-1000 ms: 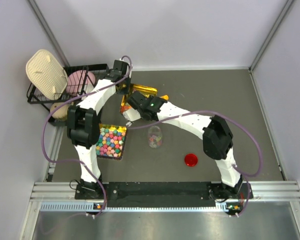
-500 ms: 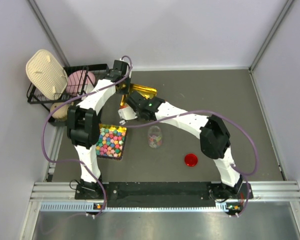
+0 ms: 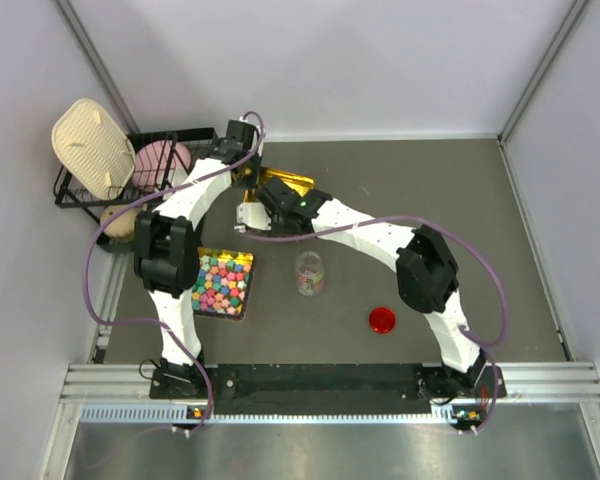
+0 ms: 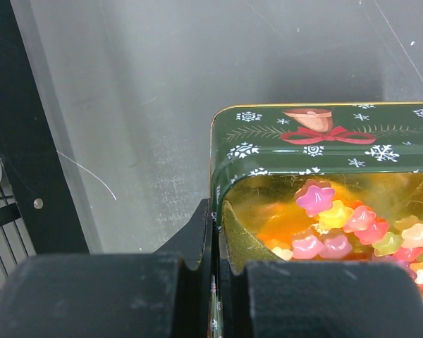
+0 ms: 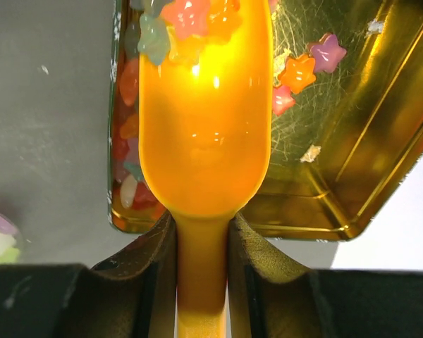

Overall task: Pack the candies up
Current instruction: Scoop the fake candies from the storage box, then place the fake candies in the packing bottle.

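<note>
Left gripper (image 4: 215,236) pinched tight on wall of green Christmas tin (image 4: 324,137), steadying it. Right gripper (image 5: 201,243) part-closed around handle of orange scoop (image 5: 204,127). Scoop's long axis runs straight out from fingers into tin, bowl tip among star-shaped candies (image 5: 187,17), a few riding on it. Clear jar (image 3: 310,272) stands nearer arm bases, well apart from tin. Load likely travels back that way, scoop kept level.

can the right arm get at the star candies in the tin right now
Likely yes: the tin is open, the left gripper pinches its wall, and the scoop in the right gripper lies inside among the candies.
</note>
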`<action>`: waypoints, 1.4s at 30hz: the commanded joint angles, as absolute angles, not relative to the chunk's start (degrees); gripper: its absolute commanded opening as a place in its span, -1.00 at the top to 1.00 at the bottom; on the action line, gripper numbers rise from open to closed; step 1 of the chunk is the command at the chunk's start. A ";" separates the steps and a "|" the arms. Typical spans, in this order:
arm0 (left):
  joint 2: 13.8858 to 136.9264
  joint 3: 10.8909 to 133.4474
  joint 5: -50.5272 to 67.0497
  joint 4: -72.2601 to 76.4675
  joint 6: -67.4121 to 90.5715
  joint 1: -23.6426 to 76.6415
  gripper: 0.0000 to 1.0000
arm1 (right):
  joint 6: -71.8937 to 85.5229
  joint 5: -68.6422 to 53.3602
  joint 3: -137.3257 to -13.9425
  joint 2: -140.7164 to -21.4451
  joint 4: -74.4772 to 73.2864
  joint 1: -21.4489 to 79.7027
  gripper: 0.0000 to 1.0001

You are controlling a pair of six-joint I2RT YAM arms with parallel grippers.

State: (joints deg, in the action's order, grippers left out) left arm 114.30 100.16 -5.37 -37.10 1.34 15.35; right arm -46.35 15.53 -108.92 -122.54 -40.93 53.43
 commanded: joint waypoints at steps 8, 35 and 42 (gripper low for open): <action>113.29 102.13 -0.79 -35.24 3.60 15.64 1.00 | -35.43 10.02 -105.82 -119.80 -34.55 50.63 1.00; 113.73 102.04 -2.46 -35.24 3.52 15.56 1.00 | -28.57 -2.11 -93.69 -104.77 -29.00 44.65 1.00; 113.64 102.22 -2.81 -35.16 3.52 15.56 1.00 | -28.04 -3.34 -90.89 -100.90 -28.92 42.63 1.00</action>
